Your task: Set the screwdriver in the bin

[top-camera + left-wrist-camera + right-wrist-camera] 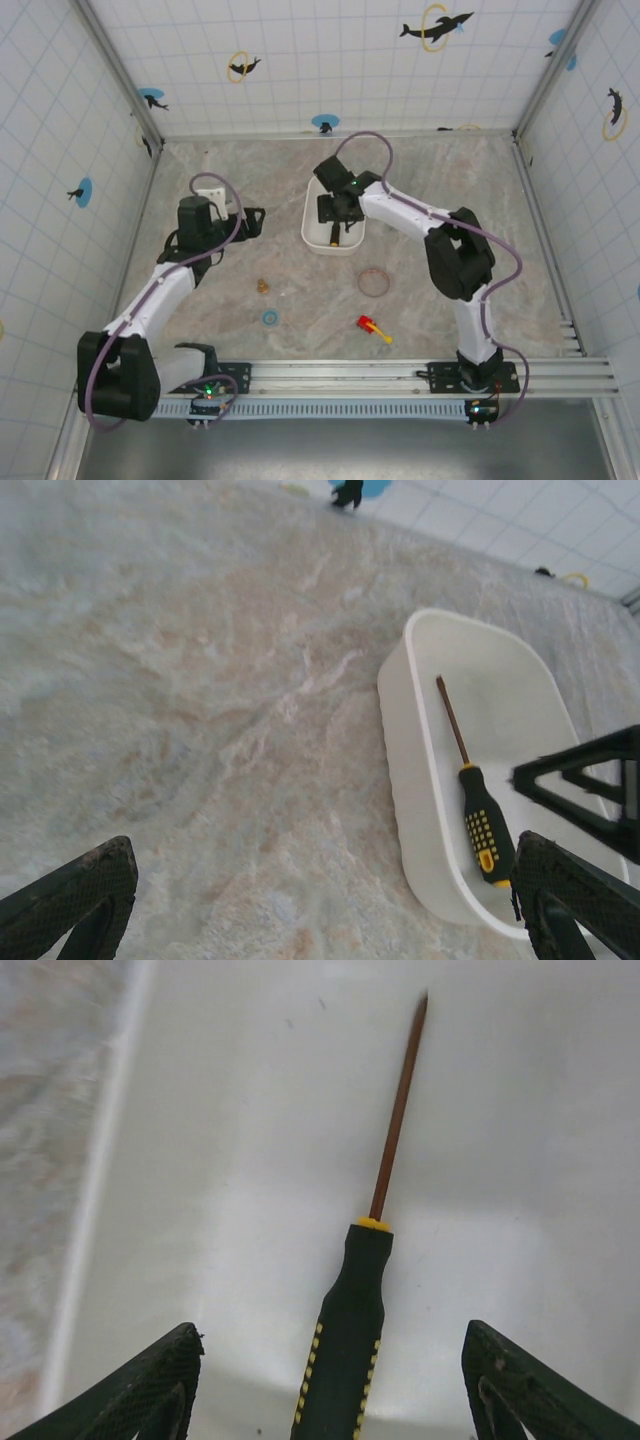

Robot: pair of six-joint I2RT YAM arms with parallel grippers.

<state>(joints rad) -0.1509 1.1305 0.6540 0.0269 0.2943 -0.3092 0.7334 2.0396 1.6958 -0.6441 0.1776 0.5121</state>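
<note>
Fingers (160, 1380) of your right gripper (332, 1332) stand spread wide, with nothing pinched between them. The screwdriver (375, 1225) lies below the gap. Its black and yellow handle sits below the two fingertips, with bare white floor showing on either side, so neither pad touches it. From the handle, the thin shaft runs straight ahead of the gripper, tip pointing away. The whole tool rests flat on the floor of the bin (220, 1140), and one wall and its rim pass just outside one finger in the right wrist view. In the top view, you will find this gripper above the bin.

Your left gripper (325, 865) is also spread wide and empty, hanging over the bare table (200, 680). The bin stands ahead of it and to its right. The screwdriver lies inside along the nearer wall, handle end closest to the gripper. In the left wrist view one fingertip overlaps the bin's corner, but the top view shows the two apart.

Farther off, behind the right gripper toward the arm bases, a thin ring (374, 282) and a red and yellow toy piece (374, 328) lie on the table, well apart from the bin.
</note>
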